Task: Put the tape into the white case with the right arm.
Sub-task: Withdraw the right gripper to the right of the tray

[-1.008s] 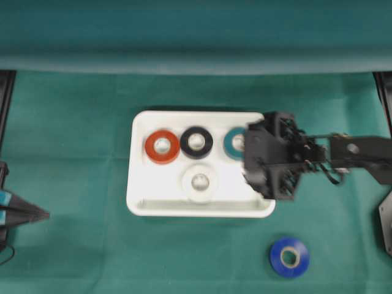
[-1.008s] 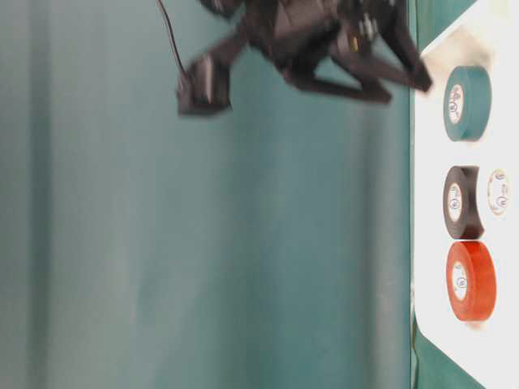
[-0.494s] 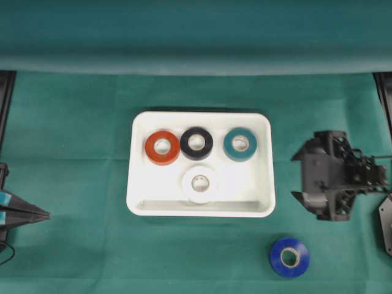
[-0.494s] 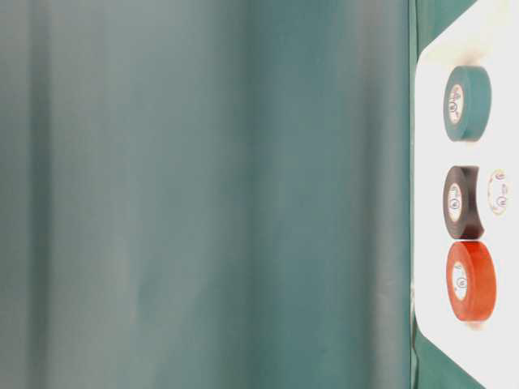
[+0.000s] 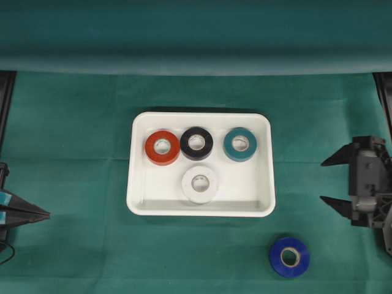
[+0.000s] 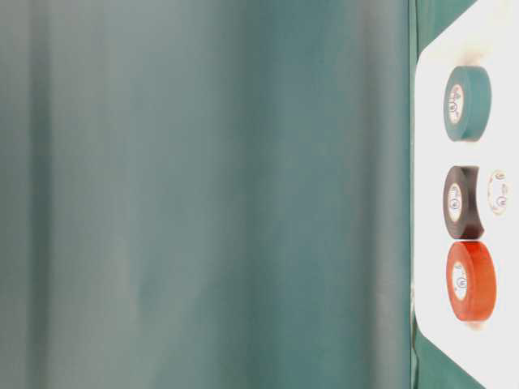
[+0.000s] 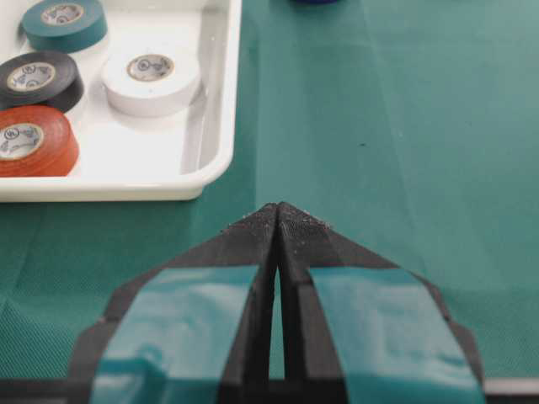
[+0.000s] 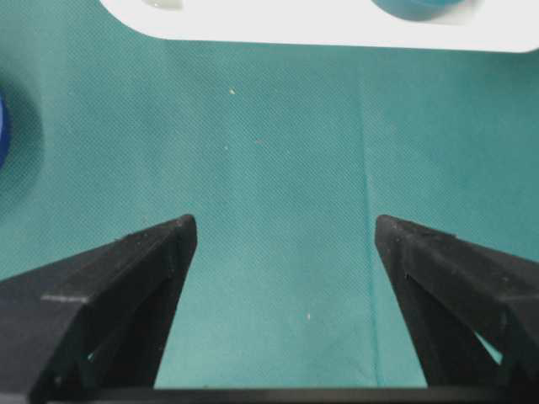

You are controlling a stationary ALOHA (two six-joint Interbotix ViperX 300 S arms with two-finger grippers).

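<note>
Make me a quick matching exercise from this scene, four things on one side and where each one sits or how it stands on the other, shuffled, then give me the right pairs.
1. blue tape
2. white tape
3. left gripper
4. right gripper

A. shut
B. open, empty
C. on the green cloth, outside the white case
D. inside the case, below the black tape in the overhead view

Pairs: 1-C, 2-D, 3-A, 4-B

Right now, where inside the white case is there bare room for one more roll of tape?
The white case is crowded along its far row: red tape, black tape, teal tape. The near row holds only the white tape. Bare floor lies either side of it, under the red roll and under the teal roll.
</note>
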